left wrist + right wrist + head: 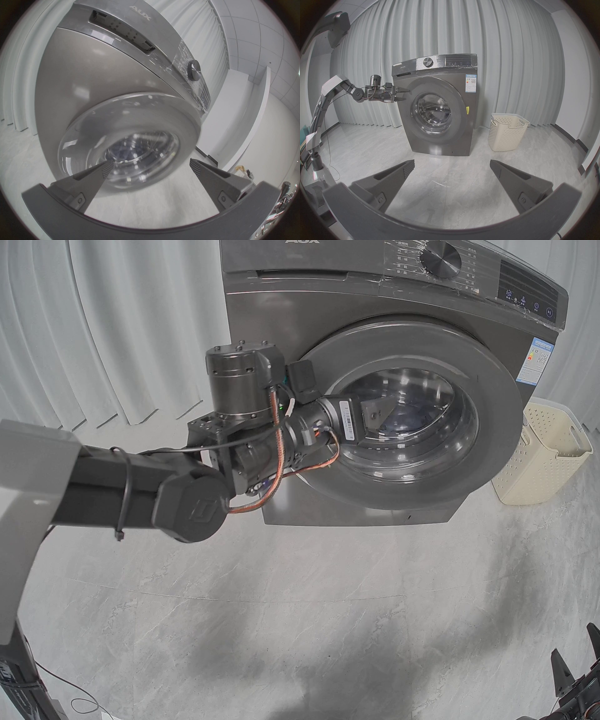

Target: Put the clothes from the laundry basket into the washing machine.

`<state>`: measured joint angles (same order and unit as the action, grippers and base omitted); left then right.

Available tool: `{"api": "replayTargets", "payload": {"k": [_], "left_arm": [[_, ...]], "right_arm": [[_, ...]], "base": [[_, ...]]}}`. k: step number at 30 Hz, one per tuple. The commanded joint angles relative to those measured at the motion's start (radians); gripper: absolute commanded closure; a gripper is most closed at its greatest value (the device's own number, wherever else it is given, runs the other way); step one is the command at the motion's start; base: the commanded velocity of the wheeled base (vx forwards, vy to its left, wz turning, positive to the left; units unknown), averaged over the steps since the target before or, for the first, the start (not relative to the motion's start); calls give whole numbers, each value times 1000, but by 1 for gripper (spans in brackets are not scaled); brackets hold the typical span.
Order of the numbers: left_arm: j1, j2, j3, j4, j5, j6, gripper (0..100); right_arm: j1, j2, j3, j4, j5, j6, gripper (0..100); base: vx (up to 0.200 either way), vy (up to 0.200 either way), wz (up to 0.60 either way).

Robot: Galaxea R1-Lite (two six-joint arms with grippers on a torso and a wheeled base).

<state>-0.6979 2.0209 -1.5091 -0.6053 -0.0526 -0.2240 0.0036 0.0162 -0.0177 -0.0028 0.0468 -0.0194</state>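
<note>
Left jaws at the nearly closed washing machine (275, 321), laundry basket (544, 455) beside it.
The grey machine's round glass door (494, 427) is slightly ajar, and the left jaws hover just before it, spread wide and empty. The cream, perforated basket stands on the floor (300, 602) at the machine's right. The right jaws hang low, well apart, wide and empty.
</note>
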Motion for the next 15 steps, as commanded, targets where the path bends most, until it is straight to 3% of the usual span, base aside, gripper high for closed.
{"api": "replayTargets", "payload": {"k": [1, 3, 4, 5, 8, 11, 13, 14, 15], "left_arm": [[-15, -386, 395, 15, 0, 5, 0], [-14, -550, 572, 33, -1, 8, 0], [-14, -564, 586, 36, -1, 8, 0], [-6, -723, 747, 61, -6, 9, 0], [3, -933, 942, 76, 2, 6, 0], [52, -1108, 1081, 76, 5, 9, 0], [61, -1122, 1090, 75, 5, 11, 0], [161, -1232, 1169, 78, 2, 14, 0], [186, -1262, 1190, 81, 2, 14, 0]], "right_arm": [[1, -16, 18, 0, 1, -1, 0], [1, -16, 18, 0, 1, -1, 0], [1, -16, 18, 0, 1, -1, 0], [1, -16, 18, 0, 1, -1, 0], [1, -16, 18, 0, 1, -1, 0], [1, -16, 18, 0, 1, -1, 0], [1, -16, 18, 0, 1, -1, 0], [1, -16, 18, 0, 1, -1, 0], [1, -16, 18, 0, 1, -1, 0]], "base": [[0, 0, 0], [0, 0, 0], [0, 0, 0], [0, 0, 0], [0, 0, 0], [0, 0, 0], [0, 0, 0], [0, 0, 0], [0, 0, 0]]}}
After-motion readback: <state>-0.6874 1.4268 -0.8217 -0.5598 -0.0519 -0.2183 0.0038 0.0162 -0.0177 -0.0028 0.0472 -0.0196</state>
